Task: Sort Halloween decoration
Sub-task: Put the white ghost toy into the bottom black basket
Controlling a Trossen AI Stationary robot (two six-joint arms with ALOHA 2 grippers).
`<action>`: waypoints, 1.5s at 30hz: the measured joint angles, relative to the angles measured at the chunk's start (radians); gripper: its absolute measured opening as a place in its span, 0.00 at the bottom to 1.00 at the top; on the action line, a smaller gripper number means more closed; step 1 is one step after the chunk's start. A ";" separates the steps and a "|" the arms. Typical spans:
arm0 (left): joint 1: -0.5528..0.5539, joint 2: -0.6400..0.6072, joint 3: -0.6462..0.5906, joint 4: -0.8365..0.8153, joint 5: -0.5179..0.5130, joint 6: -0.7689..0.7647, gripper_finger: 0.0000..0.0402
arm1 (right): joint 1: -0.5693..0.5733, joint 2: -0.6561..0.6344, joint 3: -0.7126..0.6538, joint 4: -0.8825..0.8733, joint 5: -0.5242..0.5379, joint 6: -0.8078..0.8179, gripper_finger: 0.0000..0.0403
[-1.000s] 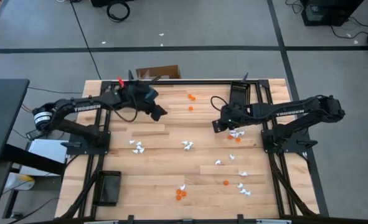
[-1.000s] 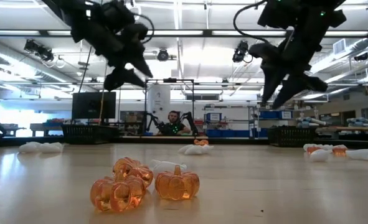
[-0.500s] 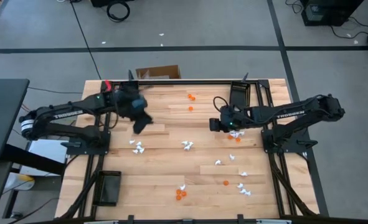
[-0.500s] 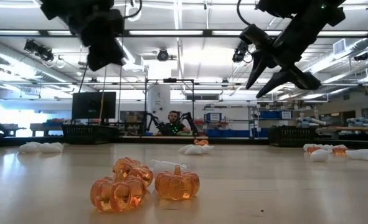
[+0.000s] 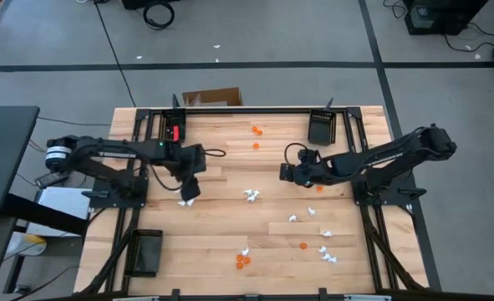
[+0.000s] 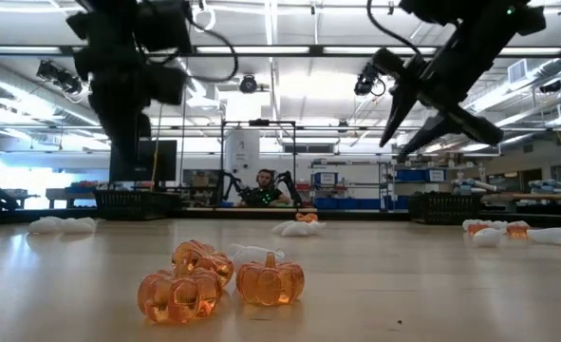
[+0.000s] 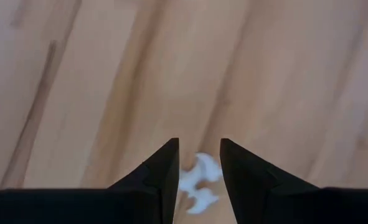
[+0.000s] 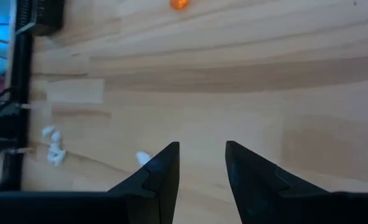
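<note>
Left wrist view: pincer (image 7: 199,163) fingers partly hide a white trinket (image 7: 199,182).

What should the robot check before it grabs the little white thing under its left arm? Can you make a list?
1. Left end effector lined up over the white trinket: ok.
2. Its fingers apart with a gap for the trinket: ok.
3. Fingers low enough to close on it: not ok.
4. Other white trinkets nearby could get bumped: not ok.
5. Right end effector well clear, over bare table: ok.
</note>
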 joint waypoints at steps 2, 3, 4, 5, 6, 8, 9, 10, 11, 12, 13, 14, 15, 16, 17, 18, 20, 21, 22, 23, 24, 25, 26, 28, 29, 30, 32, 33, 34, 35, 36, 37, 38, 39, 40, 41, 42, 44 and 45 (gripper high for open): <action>0.016 0.009 -0.052 0.046 -0.001 -0.026 0.31 | 0.003 0.038 0.000 0.039 -0.002 0.000 0.34; 0.025 0.010 -0.089 0.065 0.000 -0.046 0.31 | 0.004 0.059 0.000 0.059 -0.012 0.000 0.34; 0.034 0.009 -0.128 0.084 0.003 -0.070 0.31 | 0.007 0.081 0.000 0.082 -0.029 -0.001 0.34; 0.042 0.010 -0.165 0.099 0.005 -0.096 0.31 | 0.011 0.103 0.000 0.111 -0.048 -0.003 0.34; 0.046 0.010 -0.196 0.106 0.007 -0.119 0.31 | 0.017 0.122 0.000 0.142 -0.066 -0.006 0.34; 0.049 0.010 -0.238 0.104 0.017 -0.151 0.31 | 0.038 0.160 0.000 0.195 -0.082 -0.009 0.34; 0.046 0.008 -0.248 0.106 0.031 -0.160 0.31 | 0.049 0.178 0.000 0.212 -0.085 -0.009 0.34; 0.039 0.007 -0.253 0.112 0.038 -0.170 0.31 | 0.059 0.193 0.000 0.217 -0.087 -0.007 0.34; 0.030 0.008 -0.254 0.114 0.044 -0.179 0.31 | 0.068 0.206 0.000 0.227 -0.088 -0.003 0.34; 0.020 0.008 -0.254 0.118 0.044 -0.184 0.31 | 0.075 0.218 0.000 0.238 -0.094 0.001 0.34; 0.008 0.008 -0.253 0.125 0.043 -0.188 0.31 | 0.081 0.227 0.000 0.240 -0.105 0.006 0.34; -0.004 0.009 -0.251 0.136 0.040 -0.193 0.31 | 0.087 0.234 0.000 0.242 -0.114 0.010 0.34; -0.015 0.010 -0.248 0.150 0.036 -0.202 0.31 | 0.092 0.239 0.000 0.244 -0.124 0.011 0.34; -0.025 0.010 -0.244 0.165 0.036 -0.210 0.31 | 0.096 0.244 0.000 0.247 -0.130 0.011 0.34; -0.036 0.010 -0.241 0.177 0.036 -0.218 0.31 | 0.100 0.245 0.000 0.245 -0.138 0.011 0.34; -0.047 0.010 -0.241 0.190 0.037 -0.231 0.31 | 0.104 0.245 0.000 0.241 -0.142 0.009 0.34; -0.071 0.010 -0.241 0.189 0.036 -0.259 0.31 | 0.107 0.245 0.001 0.247 -0.145 0.007 0.34; -0.084 0.010 -0.241 0.190 0.036 -0.269 0.31 | 0.108 0.242 0.001 0.243 -0.148 0.000 0.34; -0.096 0.010 -0.241 0.190 0.037 -0.280 0.31 | 0.108 0.239 0.001 0.245 -0.150 -0.008 0.34; -0.109 0.010 -0.241 0.190 0.037 -0.287 0.31 | 0.107 0.237 0.001 0.251 -0.152 -0.013 0.34; -0.122 0.010 -0.241 0.189 0.032 -0.290 0.31 | 0.107 0.232 0.001 0.245 -0.153 -0.019 0.34; -0.134 0.010 -0.241 0.189 0.017 -0.292 0.31 | 0.107 0.227 0.001 0.241 -0.153 -0.030 0.34; -0.148 0.010 -0.242 0.191 -0.006 -0.292 0.31 | 0.107 0.224 0.001 0.245 -0.153 -0.037 0.34; -0.174 0.009 -0.248 0.201 -0.045 -0.289 0.31 | 0.105 0.217 0.001 0.243 -0.154 -0.052 0.34; -0.186 0.008 -0.253 0.217 -0.067 -0.287 0.31 | 0.103 0.213 0.001 0.242 -0.156 -0.061 0.34; -0.196 0.007 -0.259 0.232 -0.084 -0.287 0.31 | 0.100 0.211 0.001 0.245 -0.156 -0.066 0.34; -0.208 0.006 -0.271 0.255 -0.097 -0.283 0.31 | 0.097 0.207 0.001 0.239 -0.159 -0.076 0.34; -0.213 0.005 -0.278 0.270 -0.101 -0.276 0.31 | 0.095 0.205 0.001 0.240 -0.159 -0.080 0.34; -0.219 0.005 -0.284 0.284 -0.107 -0.271 0.31 | 0.093 0.205 0.001 0.246 -0.159 -0.082 0.34; -0.225 0.006 -0.292 0.304 -0.119 -0.271 0.31 | 0.091 0.205 0.001 0.245 -0.159 -0.084 0.34; -0.229 0.006 -0.297 0.318 -0.130 -0.271 0.31 | 0.091 0.205 0.001 0.243 -0.163 -0.087 0.34; -0.230 0.005 -0.304 0.331 -0.135 -0.271 0.31 | 0.091 0.205 0.001 0.243 -0.166 -0.088 0.34; -0.230 0.005 -0.307 0.337 -0.135 -0.271 0.31 | 0.091 0.205 0.001 0.244 -0.166 -0.088 0.34; -0.229 0.005 -0.308 0.337 -0.137 -0.271 0.31 | 0.091 0.205 0.001 0.243 -0.167 -0.090 0.34; -0.229 0.005 -0.308 0.337 -0.139 -0.271 0.31 | 0.091 0.205 0.001 0.242 -0.167 -0.092 0.34; -0.229 0.005 -0.309 0.337 -0.140 -0.269 0.31 | 0.091 0.205 0.001 0.244 -0.167 -0.094 0.34; -0.229 0.005 -0.309 0.338 -0.141 -0.268 0.31 | 0.091 0.205 0.001 0.245 -0.167 -0.094 0.34; -0.229 0.005 -0.310 0.340 -0.142 -0.268 0.31 | 0.091 0.205 0.001 0.244 -0.167 -0.095 0.34; -0.229 0.005 -0.310 0.341 -0.143 -0.268 0.31 | 0.091 0.205 0.001 0.244 -0.167 -0.096 0.34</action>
